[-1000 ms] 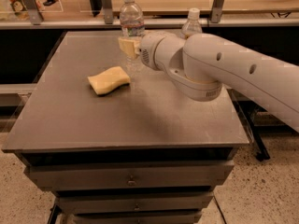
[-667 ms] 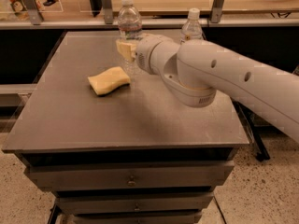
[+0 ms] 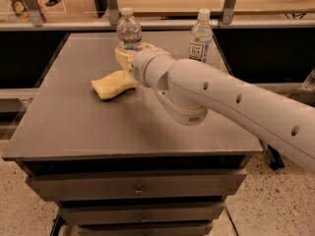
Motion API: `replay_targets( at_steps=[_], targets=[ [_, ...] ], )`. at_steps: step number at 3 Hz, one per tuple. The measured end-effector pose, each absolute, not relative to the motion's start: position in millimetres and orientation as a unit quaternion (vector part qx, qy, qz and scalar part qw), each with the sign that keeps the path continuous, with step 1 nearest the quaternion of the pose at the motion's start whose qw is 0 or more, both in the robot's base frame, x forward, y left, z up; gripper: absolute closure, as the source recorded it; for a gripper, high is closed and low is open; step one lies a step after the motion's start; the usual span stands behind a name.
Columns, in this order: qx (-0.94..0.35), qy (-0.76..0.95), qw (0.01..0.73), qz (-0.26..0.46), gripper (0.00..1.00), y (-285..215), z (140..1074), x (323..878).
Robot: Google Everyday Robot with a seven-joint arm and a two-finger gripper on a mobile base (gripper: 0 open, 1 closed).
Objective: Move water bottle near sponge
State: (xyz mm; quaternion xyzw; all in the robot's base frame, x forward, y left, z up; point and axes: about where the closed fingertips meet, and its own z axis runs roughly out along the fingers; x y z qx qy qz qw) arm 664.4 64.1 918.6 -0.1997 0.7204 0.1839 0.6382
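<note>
In the camera view the gripper [image 3: 132, 51] is over the back of the bench [image 3: 74, 127], its fingers [image 3: 121, 57] pinching the lower part of the water bottle [image 3: 129, 32], upright just behind the sponge [image 3: 113, 84]; set down carelessly, the gripper could shove the sponge or the light bottle could tip. The bottle is clear, ribbed, white-capped, well apart from the labelled bottle [image 3: 201, 37]

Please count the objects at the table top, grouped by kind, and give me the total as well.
Bottles: 2 (the water bottle and the labelled bottle)
Sponges: 1 (the sponge)
Total: 3
Not counted: the gripper, which is at the lower part of the water bottle, just behind the sponge.
</note>
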Motion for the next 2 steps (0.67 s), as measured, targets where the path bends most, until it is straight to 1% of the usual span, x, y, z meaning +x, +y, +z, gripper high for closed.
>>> replay_targets(
  at_steps=[1, 2],
  targets=[
    [-0.199, 0.721, 0.641, 0.175, 1.00, 65.5, 910.0, 665.6],
    [-0.199, 0.721, 0.641, 0.175, 0.82, 65.5, 910.7, 665.6]
  ],
)
